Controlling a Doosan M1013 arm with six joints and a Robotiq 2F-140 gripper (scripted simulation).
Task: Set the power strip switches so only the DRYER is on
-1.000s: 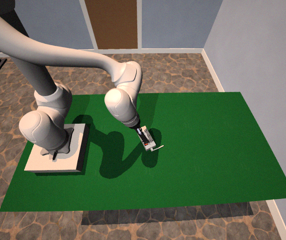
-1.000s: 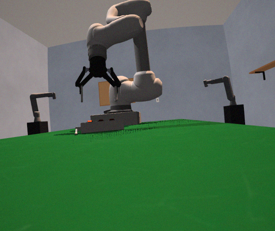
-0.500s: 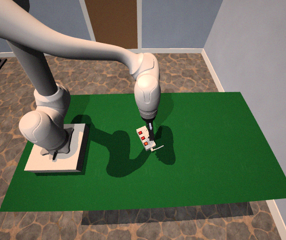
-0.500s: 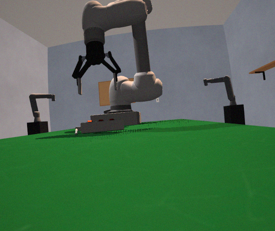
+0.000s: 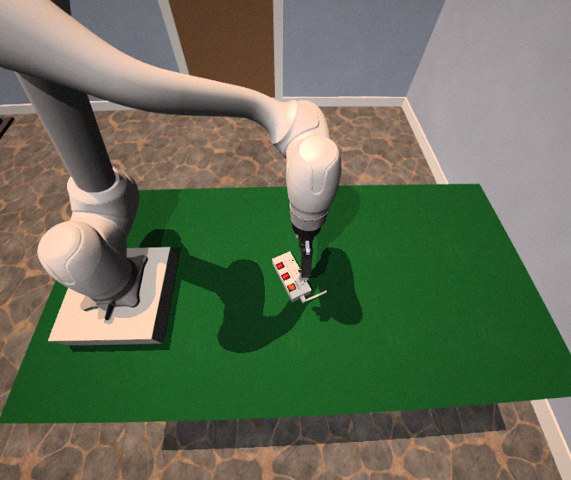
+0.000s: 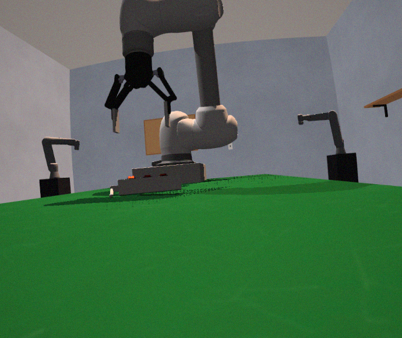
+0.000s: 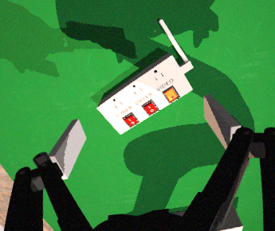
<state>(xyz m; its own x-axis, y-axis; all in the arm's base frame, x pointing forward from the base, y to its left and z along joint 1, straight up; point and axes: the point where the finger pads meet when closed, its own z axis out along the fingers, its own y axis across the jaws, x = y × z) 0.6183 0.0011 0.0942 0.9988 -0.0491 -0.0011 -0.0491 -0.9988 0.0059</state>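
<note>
While the power strip (image 7: 144,95) is lying flat and right way up on the green table (image 5: 430,309), pretty much none of the actual switching looks done yet, as far as I can judge.

Going left to right along the strip in the wrist view: the first switch (image 7: 130,119) is showing dark red, the middle switch (image 7: 151,107) is showing the same dark red, and the third switch (image 7: 170,95), nearest the cord stub (image 7: 173,41), is glowing a brighter orange. So I'm guessing that last one is the only one on right now. The labels above each switch are small but readable, so I can tell that the middle one is DRYER. It's one of the two dark ones, so there are two flips left: orange one off, DRYER on.

The hand (image 6: 140,121) is hanging well above the strip with its fingers spread wide apart and nothing between them, not touching anything. In the top view it's sitting over the far side of the strip rather than dead centre.

So the "flat and upright" part is looking fine, and the switch part is basically all still to do. Whatever gets pressed, the strip is light-looking and could skid or tip, so I'd be pushing straight down.
</note>
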